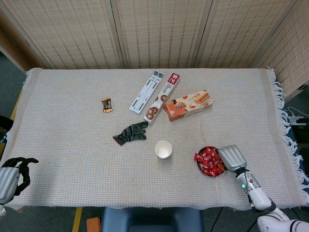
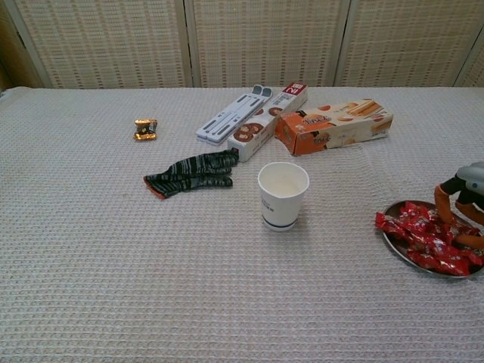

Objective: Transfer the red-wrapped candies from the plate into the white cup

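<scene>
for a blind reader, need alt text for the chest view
The right hand reaches fingers-down into a plate of red-wrapped candies at the right edge; a white cup stands upright mid-table.
</scene>
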`<state>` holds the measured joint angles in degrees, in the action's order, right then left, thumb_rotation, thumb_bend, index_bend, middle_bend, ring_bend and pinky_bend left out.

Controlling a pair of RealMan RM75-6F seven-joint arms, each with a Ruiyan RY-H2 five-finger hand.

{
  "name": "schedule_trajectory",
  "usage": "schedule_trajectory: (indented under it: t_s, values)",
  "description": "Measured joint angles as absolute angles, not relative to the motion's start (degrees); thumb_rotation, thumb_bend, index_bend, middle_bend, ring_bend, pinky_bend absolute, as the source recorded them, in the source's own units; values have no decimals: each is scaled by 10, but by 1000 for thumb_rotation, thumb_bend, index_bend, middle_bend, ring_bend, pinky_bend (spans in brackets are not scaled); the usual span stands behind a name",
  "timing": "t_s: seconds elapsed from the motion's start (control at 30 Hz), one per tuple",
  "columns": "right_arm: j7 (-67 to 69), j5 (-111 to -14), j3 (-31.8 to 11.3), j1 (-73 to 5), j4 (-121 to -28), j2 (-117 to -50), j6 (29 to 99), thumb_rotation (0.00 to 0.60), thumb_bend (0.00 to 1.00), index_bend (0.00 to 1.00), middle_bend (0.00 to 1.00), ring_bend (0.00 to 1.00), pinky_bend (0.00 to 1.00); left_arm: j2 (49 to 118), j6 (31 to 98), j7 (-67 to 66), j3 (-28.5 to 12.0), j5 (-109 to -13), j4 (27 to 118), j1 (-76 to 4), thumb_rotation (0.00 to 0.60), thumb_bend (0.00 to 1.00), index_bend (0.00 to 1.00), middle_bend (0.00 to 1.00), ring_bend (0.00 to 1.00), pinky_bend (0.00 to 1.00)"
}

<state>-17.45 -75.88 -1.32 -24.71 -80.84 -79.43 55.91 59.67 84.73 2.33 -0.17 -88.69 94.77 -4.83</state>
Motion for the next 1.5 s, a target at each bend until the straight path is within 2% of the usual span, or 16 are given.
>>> schedule_trajectory:
  t_s: [0.13, 0.63, 0.87, 1.07, 1.5]
  values:
    - [-191, -749, -13, -247, -810, -793, 560, 600, 240, 602, 816, 758, 978, 596, 847, 24, -2, -887, 948, -49, 600, 418, 345, 231, 271, 274]
    - [-211, -747, -19, -241, -851, -772, 598, 600, 269, 604, 817, 758, 980, 596, 849, 27, -1, -890, 947, -48, 600, 418, 345, 232, 272, 274]
    - [-221, -759, -32, -242, -920, -744, 624, 600, 275, 605, 816, 758, 981, 596, 849, 29, -1, -890, 947, -48, 600, 418, 345, 232, 271, 274]
    - [-257, -754, -54, -267, -984, -729, 618, 600, 275, 605, 817, 758, 980, 597, 849, 25, -1, -891, 947, -48, 600, 418, 345, 232, 272, 275]
    - [-358, -645, -100, -362, -995, -800, 561, 600, 276, 605, 816, 758, 980, 595, 853, 33, -5, -885, 946, -46, 600, 418, 345, 232, 272, 275]
